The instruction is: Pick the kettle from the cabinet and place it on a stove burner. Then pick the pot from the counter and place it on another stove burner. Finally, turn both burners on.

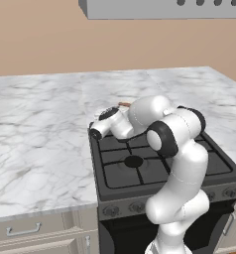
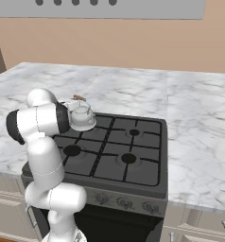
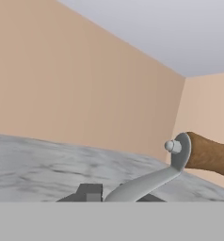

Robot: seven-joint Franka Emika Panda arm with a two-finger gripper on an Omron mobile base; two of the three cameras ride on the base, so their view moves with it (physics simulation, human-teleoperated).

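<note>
Silver-grey kettle held in tool, over rear-left burner.

White marble counter, dark range, kettle over rear-left burner

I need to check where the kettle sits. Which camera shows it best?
The right base view: the kettle appears whole over the range's back-left burner. The left base view hides it behind the arm, bar a brown handle tip. The hand view shows just its handle.
</note>
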